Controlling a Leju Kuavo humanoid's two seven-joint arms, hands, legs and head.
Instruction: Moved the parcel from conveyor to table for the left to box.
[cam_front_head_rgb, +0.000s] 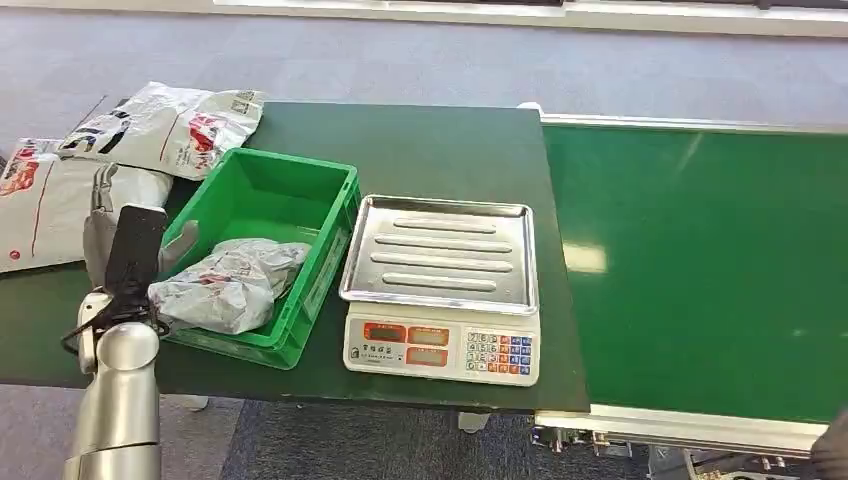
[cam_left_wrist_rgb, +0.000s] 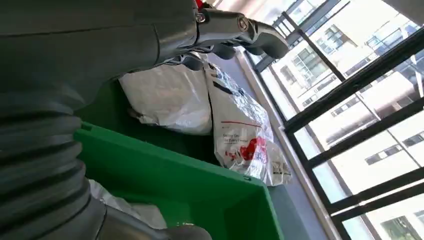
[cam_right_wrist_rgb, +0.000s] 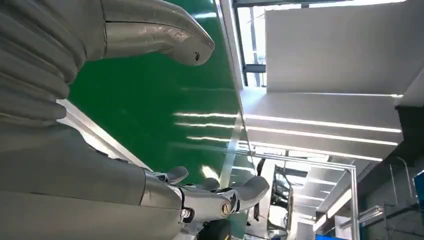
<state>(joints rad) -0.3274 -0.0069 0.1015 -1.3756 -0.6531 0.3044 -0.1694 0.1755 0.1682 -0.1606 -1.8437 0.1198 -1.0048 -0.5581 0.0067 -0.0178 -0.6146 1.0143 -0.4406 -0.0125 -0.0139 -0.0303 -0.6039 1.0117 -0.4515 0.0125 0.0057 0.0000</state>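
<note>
A crumpled grey-and-white parcel (cam_front_head_rgb: 232, 286) lies inside the green box (cam_front_head_rgb: 322, 262) at the table's left, toward its near left corner. My left hand (cam_front_head_rgb: 126, 242) hovers over the box's left wall beside that parcel, fingers spread and holding nothing. In the left wrist view the left hand (cam_left_wrist_rgb: 100, 45) reaches over the green box wall (cam_left_wrist_rgb: 175, 170), and a bit of the parcel (cam_left_wrist_rgb: 127, 207) shows inside. My right hand (cam_right_wrist_rgb: 85, 150) is low beside the green conveyor belt (cam_right_wrist_rgb: 150, 90), its thumb and fingers apart and empty.
A steel-topped weighing scale (cam_front_head_rgb: 440, 290) stands right of the box. The green conveyor belt (cam_front_head_rgb: 700, 260) runs along the right. Two more printed parcels (cam_front_head_rgb: 170, 125) (cam_front_head_rgb: 40, 200) lie on the table's far left, seen also past the box as bags (cam_left_wrist_rgb: 170, 97) (cam_left_wrist_rgb: 245, 140).
</note>
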